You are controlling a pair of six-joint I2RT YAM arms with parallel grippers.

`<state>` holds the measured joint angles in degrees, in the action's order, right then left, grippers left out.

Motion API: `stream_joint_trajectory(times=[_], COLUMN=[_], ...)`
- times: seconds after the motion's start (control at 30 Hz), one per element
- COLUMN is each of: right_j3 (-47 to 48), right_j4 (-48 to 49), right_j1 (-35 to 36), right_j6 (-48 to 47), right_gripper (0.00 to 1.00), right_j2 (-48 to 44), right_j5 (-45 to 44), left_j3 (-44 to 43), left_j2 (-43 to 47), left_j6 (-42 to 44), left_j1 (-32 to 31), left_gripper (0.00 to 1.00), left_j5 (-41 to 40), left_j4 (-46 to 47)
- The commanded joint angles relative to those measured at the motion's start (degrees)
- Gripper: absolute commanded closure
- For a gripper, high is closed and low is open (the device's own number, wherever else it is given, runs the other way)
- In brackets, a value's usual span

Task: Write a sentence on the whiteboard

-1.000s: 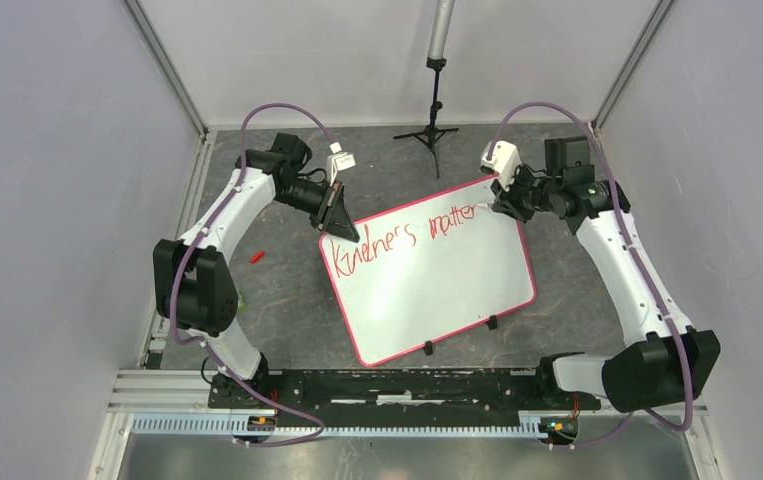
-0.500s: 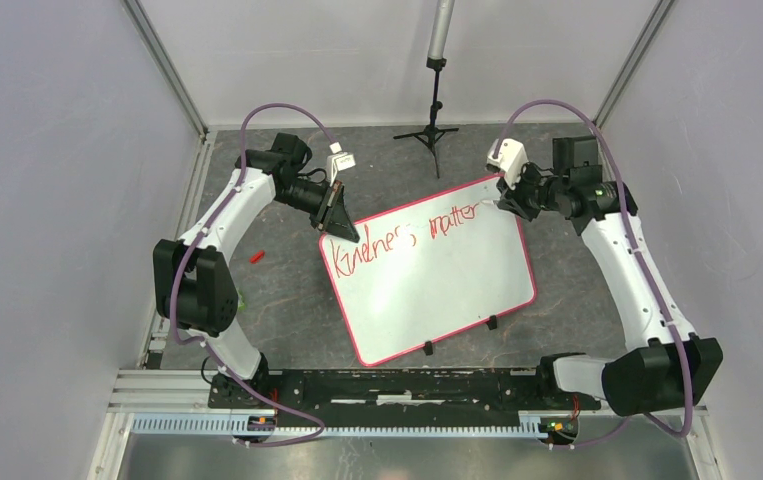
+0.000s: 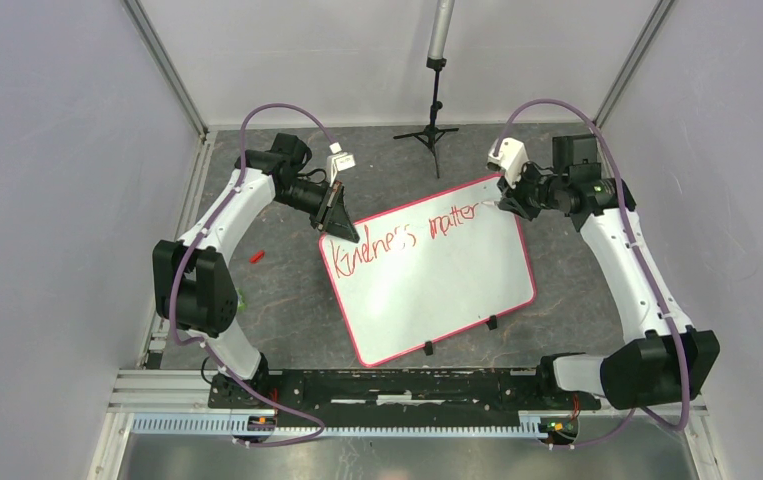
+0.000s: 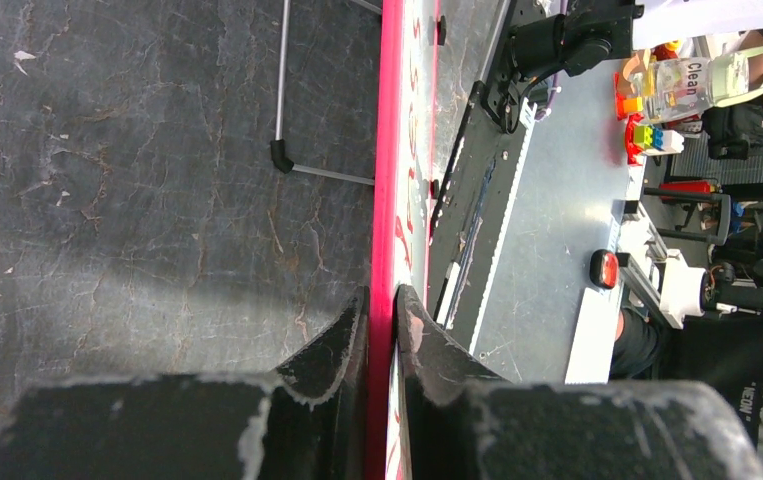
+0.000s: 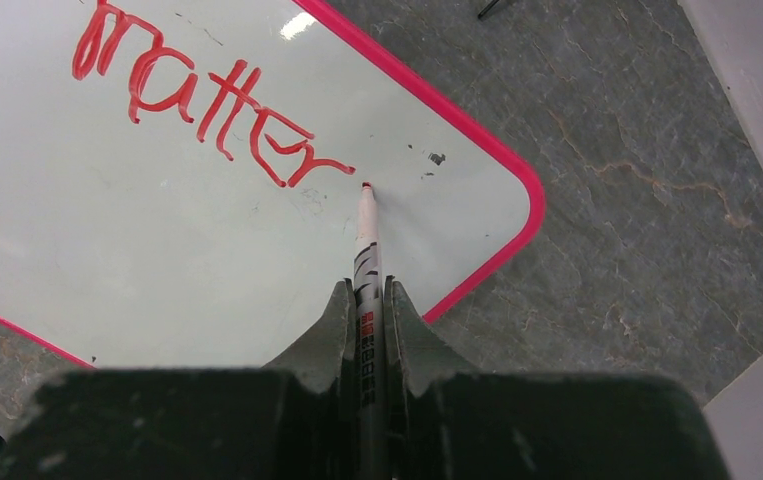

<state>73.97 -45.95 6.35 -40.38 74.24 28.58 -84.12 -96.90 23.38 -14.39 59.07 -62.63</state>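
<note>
**A:** From above, where does the board sit?

**B:** The whiteboard (image 3: 437,280) is propped up at a tilt and skewed on the dark table (image 3: 277,290), between the two arms. The left gripper (image 3: 340,222) is at its far-left corner and the right gripper (image 3: 509,205) is by the far-right corner. The sentence (image 3: 397,232) runs along the far edge and reads roughly "Kindness matter". I'd judge the board thin, stiff and light, with a slick face, so it is likely to skate under pen pressure unless it is pinned.

**A:** Is there room around it?

**B:** A tripod stand (image 3: 435,130) stands beyond the far edge, apart from it. A small red piece (image 3: 256,256) lies off to the left. Black clips (image 3: 491,322) line the near edge. Below the writing there is plenty of bare white.

**A:** And the left wrist view?

**B:** The fingers are closed onto the red rim, one above and one below. The rim looks like the sensible hold, since it keeps them off the writing face.

**A:** The right wrist?

**B:** The jaws are clamped on a slim marker (image 5: 367,260), held at mid-barrel. Its red tip is just past the final "r". I cannot tell whether it touches the board. The rounded corner is near, so this line has little room left.
</note>
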Motion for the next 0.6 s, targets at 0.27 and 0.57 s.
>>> stream_joint_trajectory(times=[0.27,0.57], right_j3=[0.8,-1.5], right_j4=[-0.9,-3.2], right_j1=[0.7,0.5], right_j6=[-1.8,-5.4], right_gripper=[1.00,1.00], right_j2=[0.0,-1.9], right_j5=[3.1,0.8], left_j3=[0.3,0.1], left_j2=[1.5,1.3], left_j6=[0.4,0.3], left_j1=[-0.3,-0.3], left_gripper=[0.98,0.98], left_j5=[-3.8,-3.9], left_j4=[2.8,2.8])
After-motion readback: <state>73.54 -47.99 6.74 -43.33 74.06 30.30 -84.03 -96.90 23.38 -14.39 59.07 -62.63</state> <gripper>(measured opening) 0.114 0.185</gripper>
